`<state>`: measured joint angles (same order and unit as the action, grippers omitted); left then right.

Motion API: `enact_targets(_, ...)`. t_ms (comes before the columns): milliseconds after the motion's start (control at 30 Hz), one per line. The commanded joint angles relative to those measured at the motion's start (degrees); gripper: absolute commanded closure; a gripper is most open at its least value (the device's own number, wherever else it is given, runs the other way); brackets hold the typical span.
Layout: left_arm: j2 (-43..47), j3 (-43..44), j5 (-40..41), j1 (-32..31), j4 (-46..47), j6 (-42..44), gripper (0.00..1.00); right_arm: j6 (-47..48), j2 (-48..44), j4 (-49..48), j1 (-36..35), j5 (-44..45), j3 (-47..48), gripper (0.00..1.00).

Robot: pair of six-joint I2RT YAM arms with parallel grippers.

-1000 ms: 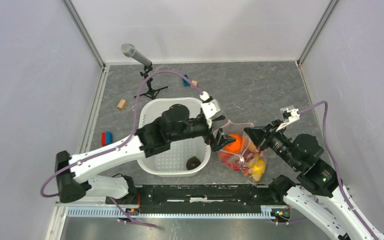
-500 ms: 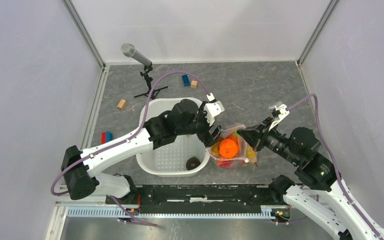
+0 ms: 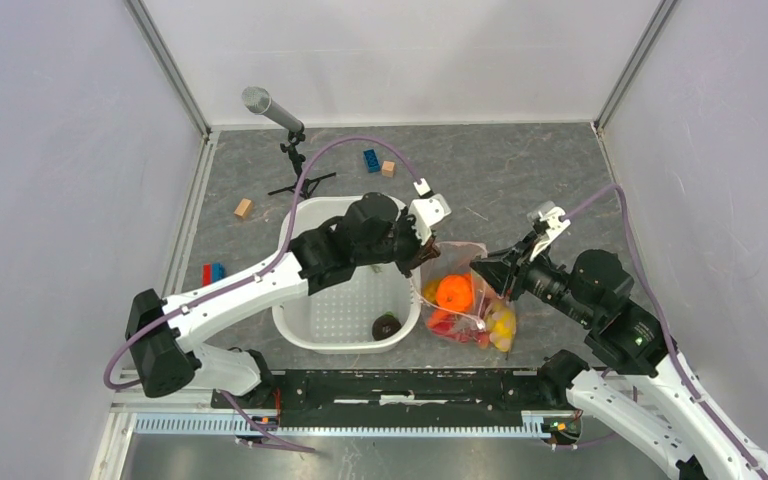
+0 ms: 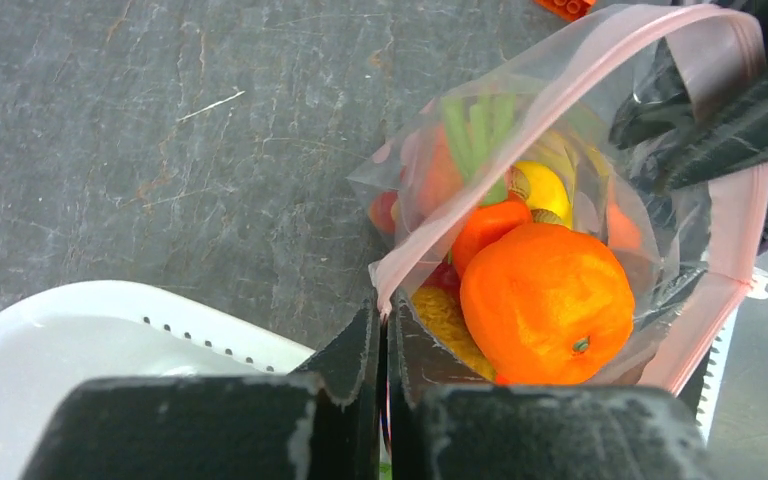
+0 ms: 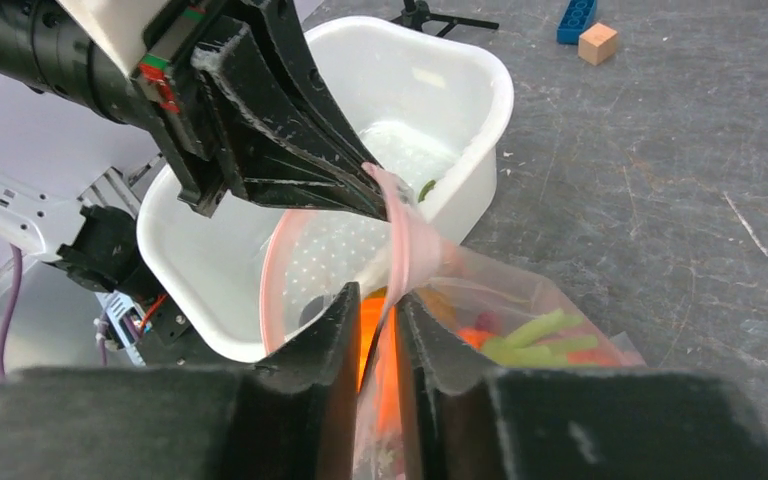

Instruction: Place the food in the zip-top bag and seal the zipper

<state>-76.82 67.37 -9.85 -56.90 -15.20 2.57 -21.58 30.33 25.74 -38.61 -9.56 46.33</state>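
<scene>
The zip-top bag [image 3: 470, 322] hangs between my two grippers, just right of the white basin, mouth up. The food inside it includes an orange [image 4: 545, 300], a yellow fruit [image 4: 540, 188] and green stalks [image 5: 535, 335]. My left gripper [image 4: 382, 305] is shut on the near end of the pink zipper [image 4: 520, 120]. My right gripper [image 5: 374, 300] has the zipper strip [image 5: 400, 225] running between its jaws, which stand slightly apart with a gap showing. From above, the left gripper [image 3: 428, 256] and right gripper [image 3: 480, 275] hold the mouth from opposite sides.
The white basin [image 3: 300, 225] sits left of the bag with a small dark item [image 3: 387, 326] in it. A microphone stand [image 3: 295, 170] is behind it. Blue [image 3: 371, 159], wooden [image 3: 244, 208] and red-blue [image 3: 213, 274] blocks lie on the grey floor.
My left gripper has closed on the bag's zipper edge. The right gripper slid left along the bag and its jaws parted a little. The bag now hangs more upright.
</scene>
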Motion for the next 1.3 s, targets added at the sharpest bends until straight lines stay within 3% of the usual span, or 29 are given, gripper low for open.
enact_targets(0, -1.3, 3.3, 3.0, 1.9, 0.9, -2.0, 0.98, 3.8, -1.3, -3.8, -0.1, 2.4, 1.4, 0.57)
enact_targets(33, -1.3, 3.1, 3.0, 2.9, 1.3, -4.5, 0.98, 4.5, -1.9, -3.6, -0.1, 3.5, 1.2, 0.43)
enact_targets(67, -1.4, 3.0, 2.7, 4.0, 1.7, -6.1, 0.98, 5.3, -2.7, -3.3, -0.2, 4.7, 0.7, 0.36)
enact_targets(200, -1.7, 3.0, -0.7, 9.9, 3.5, -12.4, 0.98, 10.3, -7.7, -4.5, -0.1, 4.7, -4.1, 0.3)
enact_targets(367, -4.0, 6.2, -2.1, 12.0, 1.2, -15.2, 0.98, 16.1, -12.6, -6.0, -0.1, 2.0, -12.9, 0.26)
enact_targets(500, -5.6, 8.1, -3.4, 12.4, 0.2, -17.0, 0.98, 18.4, -16.5, -15.7, -0.1, -6.0, -21.3, 0.27)
enact_targets(567, -5.6, 8.3, -2.9, 12.5, 0.1, -17.4, 0.98, 19.7, -19.1, -19.4, -0.2, -5.1, -24.3, 0.28)
enact_targets(900, -7.1, 9.9, -1.4, 14.5, -0.5, -19.4, 0.98, 33.6, -20.1, -19.7, -0.1, -11.2, -27.7, 0.3)
enact_targets(1100, -9.9, 11.1, -3.0, 17.3, 0.6, -23.5, 0.98, 35.9, -17.6, -15.7, -0.2, -13.4, -24.8, 0.34)
enact_targets(1267, -11.7, 11.7, -4.1, 18.7, 1.6, -25.9, 0.98, 32.3, -16.4, -22.0, -0.1, -16.6, -27.8, 0.37)
